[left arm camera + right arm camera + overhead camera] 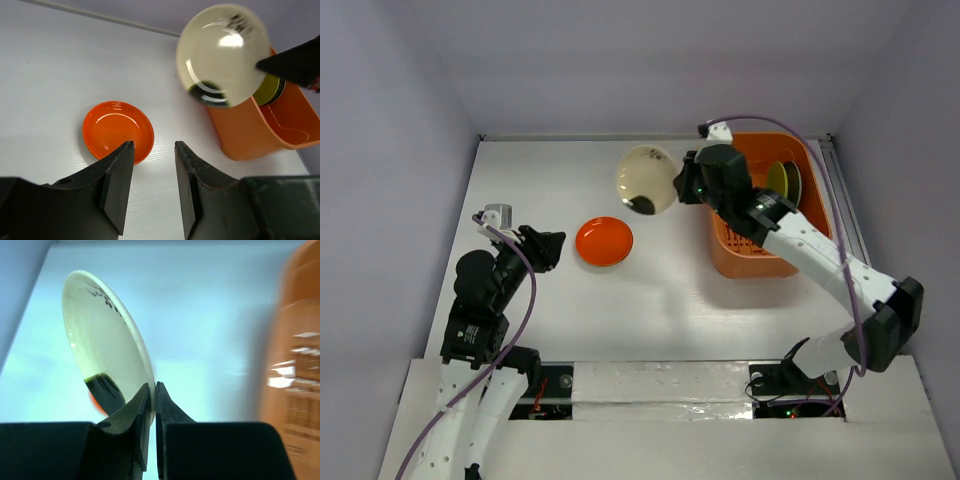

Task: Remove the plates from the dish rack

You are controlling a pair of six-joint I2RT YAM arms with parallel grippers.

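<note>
My right gripper (pixel 678 183) is shut on the rim of a cream plate (pixel 646 180) and holds it in the air, tilted on edge, left of the orange dish rack (pixel 753 260). The right wrist view shows the jaws pinching the cream plate's (pixel 107 360) lower edge. Yellow and dark plates (pixel 783 178) stand in the rack. An orange plate (pixel 604 241) lies flat on the table. My left gripper (pixel 552 249) is open and empty, just left of the orange plate (pixel 117 131). The left wrist view also shows the cream plate (pixel 222 54) and the rack (pixel 260 130).
White walls close the table at the back and sides. The rack stands near the right wall. White tabletop (pixel 540 180) lies between the orange plate and the back wall.
</note>
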